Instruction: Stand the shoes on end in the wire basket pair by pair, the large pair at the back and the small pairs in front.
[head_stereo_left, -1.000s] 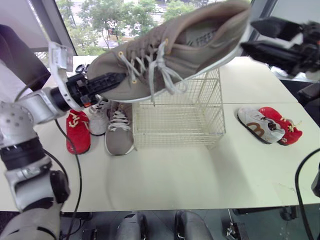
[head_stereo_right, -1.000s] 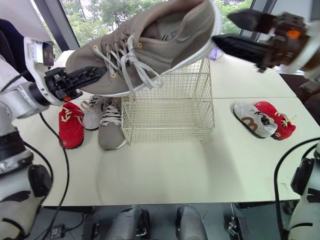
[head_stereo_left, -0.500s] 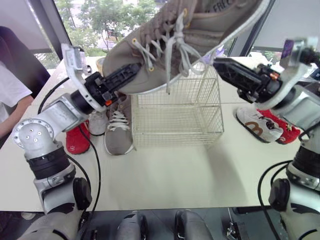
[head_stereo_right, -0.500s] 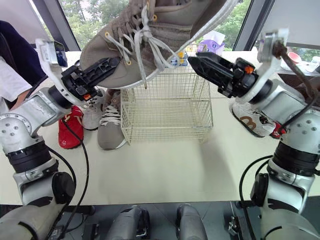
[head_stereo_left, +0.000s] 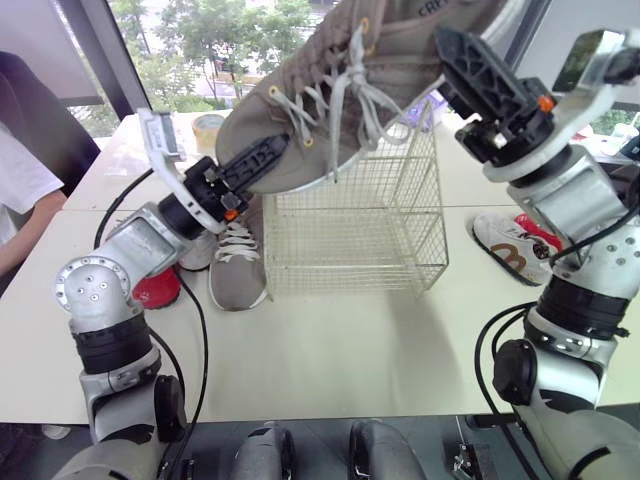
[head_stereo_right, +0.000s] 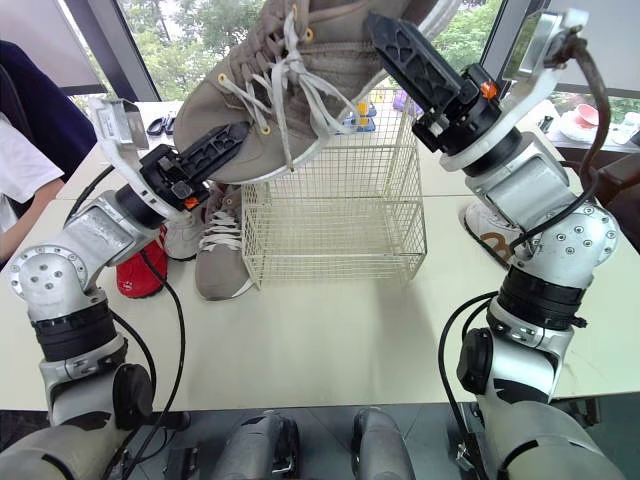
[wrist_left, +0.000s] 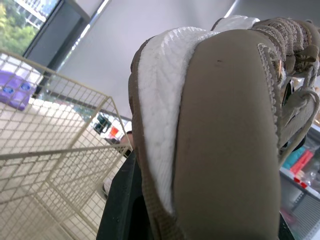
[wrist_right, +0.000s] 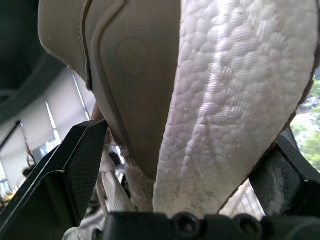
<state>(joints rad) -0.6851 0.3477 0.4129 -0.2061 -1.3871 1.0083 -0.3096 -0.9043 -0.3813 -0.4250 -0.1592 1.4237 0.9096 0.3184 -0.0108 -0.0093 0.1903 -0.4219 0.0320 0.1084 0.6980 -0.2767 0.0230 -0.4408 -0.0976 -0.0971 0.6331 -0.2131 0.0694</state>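
Note:
A large taupe shoe (head_stereo_left: 380, 60) with a white sole hangs tilted, heel high, over the wire basket (head_stereo_left: 350, 230). My left gripper (head_stereo_left: 255, 160) is shut on its toe, which shows close up in the left wrist view (wrist_left: 225, 125). My right gripper (head_stereo_left: 470, 60) is open at the heel. In the right wrist view the heel (wrist_right: 225, 100) lies between the spread fingers (wrist_right: 65, 180). The matching taupe shoe (head_stereo_left: 237, 265) lies on the table left of the basket, beside a small grey-white shoe (head_stereo_left: 200, 250) and a small red shoe (head_stereo_left: 155, 290).
A small white shoe (head_stereo_left: 510, 245) and a small red shoe (head_stereo_left: 540, 228) lie to the right of the basket. A person (head_stereo_left: 20, 200) sits at the table's left edge. A roll of tape (head_stereo_left: 210, 125) stands at the back left.
My right gripper has turned in to the shoe's heel, fingers now either side of it. The left gripper still holds the toe; the shoe has tilted slightly.

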